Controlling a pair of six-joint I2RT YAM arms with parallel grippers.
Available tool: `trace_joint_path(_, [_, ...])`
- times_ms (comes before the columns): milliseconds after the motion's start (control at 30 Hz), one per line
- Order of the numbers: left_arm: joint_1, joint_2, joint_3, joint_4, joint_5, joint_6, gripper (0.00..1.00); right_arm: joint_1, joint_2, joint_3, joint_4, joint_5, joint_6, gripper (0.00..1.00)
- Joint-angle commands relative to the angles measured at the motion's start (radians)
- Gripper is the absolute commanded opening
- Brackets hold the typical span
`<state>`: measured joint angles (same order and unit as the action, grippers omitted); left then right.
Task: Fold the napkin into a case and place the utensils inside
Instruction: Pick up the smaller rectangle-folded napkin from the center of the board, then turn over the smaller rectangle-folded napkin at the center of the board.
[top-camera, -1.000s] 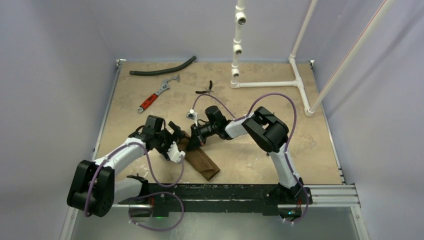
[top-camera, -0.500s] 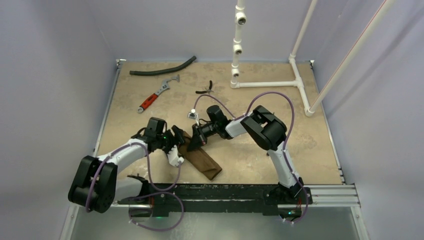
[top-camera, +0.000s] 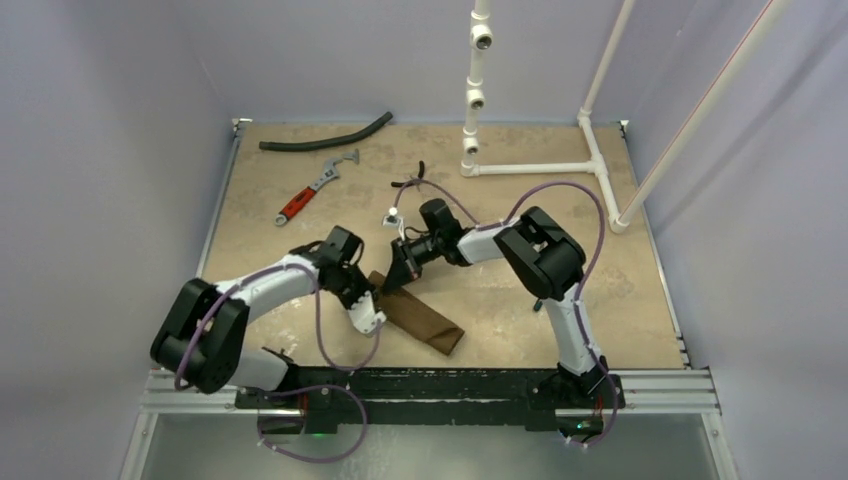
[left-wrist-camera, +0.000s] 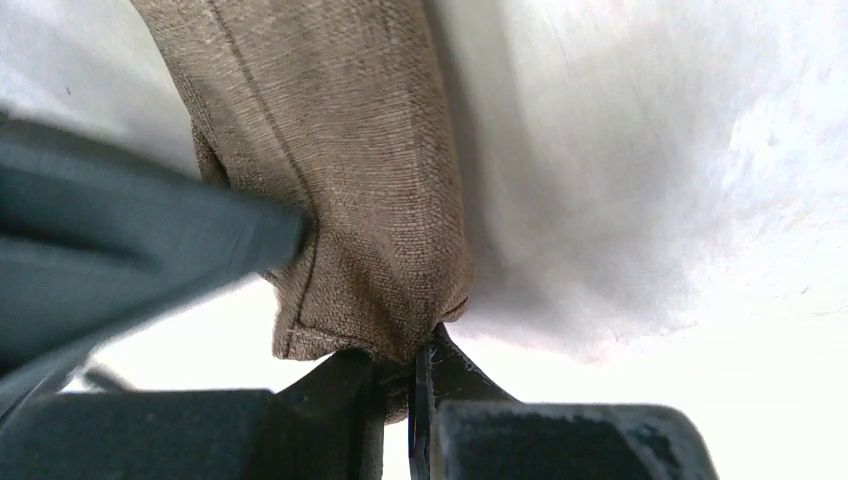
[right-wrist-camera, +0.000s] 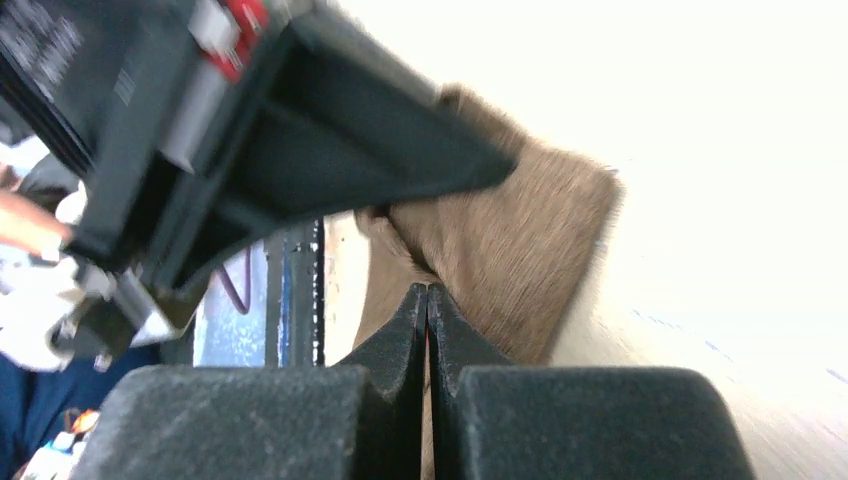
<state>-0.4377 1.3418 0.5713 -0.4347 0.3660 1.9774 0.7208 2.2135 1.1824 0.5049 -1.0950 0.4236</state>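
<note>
The dark-brown napkin (top-camera: 425, 320) lies folded into a narrow strip slanting toward the near edge of the table, with its far end raised between the two grippers. My left gripper (top-camera: 373, 292) is shut on a hemmed corner of that end; the left wrist view shows cloth (left-wrist-camera: 340, 200) pinched between the jaws (left-wrist-camera: 415, 352). My right gripper (top-camera: 395, 280) meets it from the other side, its jaws (right-wrist-camera: 428, 292) pressed together at the cloth's edge (right-wrist-camera: 520, 250). The left gripper's body fills the upper left of the right wrist view. The utensils are mostly hidden under my right arm, with a handle's end showing beside it.
A black rubber hose (top-camera: 325, 135) lies at the back left, with a red-handled wrench (top-camera: 315, 188) in front of it. Small black pliers (top-camera: 410, 178) lie near the middle back. A white pipe frame (top-camera: 530, 168) stands at the back right.
My left gripper has moved right to the napkin's raised end and gone from open to shut on it. The napkin has shifted slightly right. The right gripper stayed shut.
</note>
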Motion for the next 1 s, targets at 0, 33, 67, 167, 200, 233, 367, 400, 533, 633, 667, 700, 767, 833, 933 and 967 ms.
trace_joint_path(0, [-0.115, 0.173, 0.27, -0.489, 0.036, -0.419, 0.0, -0.101, -0.138, 0.07, -0.105, 0.092, -0.121, 0.02])
trace_joint_path(33, [-0.116, 0.247, 0.355, -0.576, 0.053, -0.503, 0.0, -0.109, -0.141, 0.088, -0.113, 0.096, -0.129, 0.02])
trace_joint_path(67, [-0.116, 0.327, 0.451, -0.701, 0.07, -0.553, 0.0, -0.114, -0.138, 0.107, -0.126, 0.096, -0.144, 0.02])
trace_joint_path(167, [-0.1, 0.519, 0.682, -0.945, 0.228, -0.692, 0.0, -0.118, -0.13, 0.168, -0.192, 0.118, -0.199, 0.02])
trace_joint_path(200, [-0.091, 0.531, 0.709, -0.98, 0.296, -0.704, 0.0, -0.118, -0.131, 0.192, -0.248, 0.141, -0.232, 0.02])
trace_joint_path(233, [-0.088, 0.518, 0.718, -0.979, 0.355, -0.736, 0.0, -0.123, -0.133, 0.209, -0.278, 0.152, -0.267, 0.02])
trace_joint_path(367, [-0.076, 0.486, 0.734, -0.995, 0.589, -0.81, 0.0, -0.152, -0.221, 0.124, -0.283, 0.212, -0.283, 0.0])
trace_joint_path(400, [-0.051, 0.504, 0.738, -1.0, 0.649, -0.831, 0.0, -0.169, -0.275, 0.077, -0.258, 0.237, -0.278, 0.0])
trace_joint_path(533, [0.053, 0.546, 0.699, -1.002, 0.864, -0.865, 0.0, -0.245, -0.516, -0.075, -0.195, 0.355, -0.283, 0.19])
trace_joint_path(633, [0.102, 0.627, 0.657, -1.003, 0.96, -0.87, 0.0, -0.271, -0.647, -0.09, -0.198, 0.351, -0.301, 0.22])
trace_joint_path(667, [0.112, 0.651, 0.641, -1.002, 0.983, -0.861, 0.0, -0.274, -0.655, -0.07, -0.24, 0.335, -0.319, 0.23])
trace_joint_path(700, [0.125, 0.678, 0.627, -1.002, 0.998, -0.848, 0.0, -0.274, -0.653, -0.041, -0.3, 0.318, -0.355, 0.23])
trace_joint_path(767, [0.151, 0.734, 0.603, -1.0, 0.995, -0.823, 0.0, -0.274, -0.631, 0.007, -0.405, 0.326, -0.417, 0.2])
trace_joint_path(833, [0.198, 0.791, 0.583, -1.0, 0.991, -0.821, 0.0, -0.272, -0.625, -0.012, -0.4, 0.358, -0.409, 0.17])
trace_joint_path(933, [0.295, 0.868, 0.573, -1.0, 0.999, -0.838, 0.0, -0.249, -0.633, -0.105, -0.283, 0.321, -0.336, 0.12])
trace_joint_path(967, [0.325, 0.891, 0.577, -1.001, 0.995, -0.84, 0.0, -0.235, -0.624, -0.124, -0.26, 0.313, -0.32, 0.12])
